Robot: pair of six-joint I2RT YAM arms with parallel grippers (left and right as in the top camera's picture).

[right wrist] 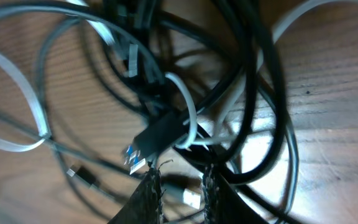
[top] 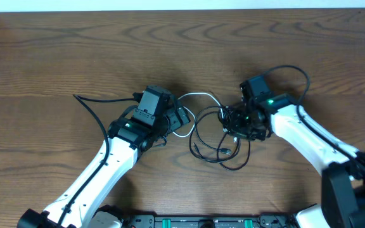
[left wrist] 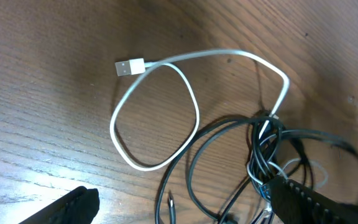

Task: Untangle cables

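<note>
Right end effector point(right wrist: 180, 180) sits at the knot point(top: 232, 126) of the cables point(right wrist: 163, 134), jaws nearly together around a strand, can't tell if it's pinched. Best to clamp one black strand only and draw it slowly away from the knot. Left end effector point(left wrist: 184, 191) gapes empty beside the knot. The white cable point(left wrist: 157, 62) threads into the knot and loose black loops on the counter point(top: 56, 50) near it could snag.

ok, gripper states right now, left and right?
Left gripper: open, holding nothing.
Right gripper: fingers nearly together in the cables; whether they grip one cannot be told.
</note>
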